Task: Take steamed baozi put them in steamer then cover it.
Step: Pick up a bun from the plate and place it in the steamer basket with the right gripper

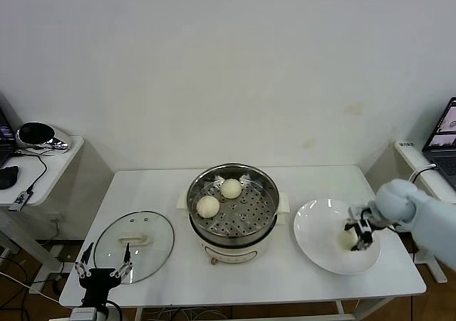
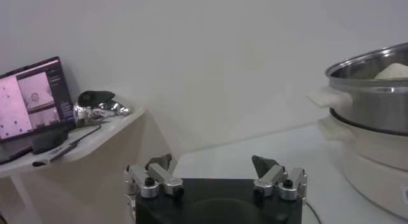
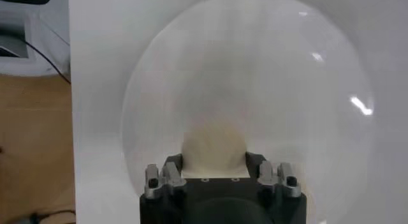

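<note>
R gripper (image 1: 358,235) down on the white plate (image 1: 317,225), fingers clamped on a baozi (image 1: 347,240).
Plate sits at the desk's (image 1: 285,275) R side, just beside the steamer (image 1: 233,211); 2 more baozi lie on the steamer's perforated tray: one at back (image 1: 230,188), one nearer L (image 1: 207,206). Glass cover (image 1: 134,245) lies flat on the desk L of the steamer, handle up. L gripper (image 1: 104,267) hangs at the desk's front L edge, near the cover, fingers wide apart, holding nothing.
</note>
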`<control>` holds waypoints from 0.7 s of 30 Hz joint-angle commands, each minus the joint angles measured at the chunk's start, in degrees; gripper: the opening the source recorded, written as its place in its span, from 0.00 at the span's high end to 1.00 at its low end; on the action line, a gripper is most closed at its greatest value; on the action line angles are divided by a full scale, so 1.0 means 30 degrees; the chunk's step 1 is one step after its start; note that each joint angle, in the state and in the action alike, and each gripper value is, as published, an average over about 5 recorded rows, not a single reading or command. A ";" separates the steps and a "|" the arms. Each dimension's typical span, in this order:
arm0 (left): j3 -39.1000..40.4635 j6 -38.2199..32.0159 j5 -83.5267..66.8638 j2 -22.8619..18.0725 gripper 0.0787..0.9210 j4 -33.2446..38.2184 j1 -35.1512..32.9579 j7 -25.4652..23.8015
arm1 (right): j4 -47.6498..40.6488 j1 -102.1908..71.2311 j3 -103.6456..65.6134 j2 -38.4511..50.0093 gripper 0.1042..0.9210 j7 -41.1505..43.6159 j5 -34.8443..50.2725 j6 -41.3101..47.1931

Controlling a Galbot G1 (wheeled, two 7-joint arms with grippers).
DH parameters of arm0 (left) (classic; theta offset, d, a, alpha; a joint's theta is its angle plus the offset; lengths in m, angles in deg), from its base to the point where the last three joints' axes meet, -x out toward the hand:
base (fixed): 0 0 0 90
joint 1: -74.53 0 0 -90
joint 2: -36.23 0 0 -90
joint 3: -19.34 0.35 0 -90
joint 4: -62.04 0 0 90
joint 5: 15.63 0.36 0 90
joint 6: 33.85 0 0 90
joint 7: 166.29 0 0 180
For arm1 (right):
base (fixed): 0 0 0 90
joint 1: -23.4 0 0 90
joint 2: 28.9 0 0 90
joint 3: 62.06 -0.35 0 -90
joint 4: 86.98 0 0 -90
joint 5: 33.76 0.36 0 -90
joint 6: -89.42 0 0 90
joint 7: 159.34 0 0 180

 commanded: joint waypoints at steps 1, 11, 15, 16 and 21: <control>0.0099 -0.0016 -0.0024 0.0015 0.12 -0.0073 0.0092 0.0001 | 0.0108 0.6869 0.2098 -0.0317 0.38 0.2159 0.2774 -0.0364; 0.0093 -0.0065 -0.0063 0.0034 0.12 -0.0095 0.0282 0.0104 | -0.0382 1.3147 0.5582 -0.6198 0.37 0.2141 0.6225 -0.2674; 0.0063 -0.0101 -0.0052 -0.0014 0.12 -0.0091 0.0348 0.0174 | 0.0169 1.3158 0.7150 -0.8355 0.37 0.1358 0.6420 -0.3907; 0.0054 -0.0108 -0.0054 -0.0028 0.12 -0.0090 0.0364 0.0182 | 0.0272 1.3124 0.7627 -0.8912 0.36 0.1148 0.6437 -0.4271; -0.0116 -0.0110 -0.0070 -0.0167 0.12 0.0034 0.0451 0.0211 | 0.0074 1.2785 0.9277 -1.1468 0.36 0.0378 0.5426 -0.6608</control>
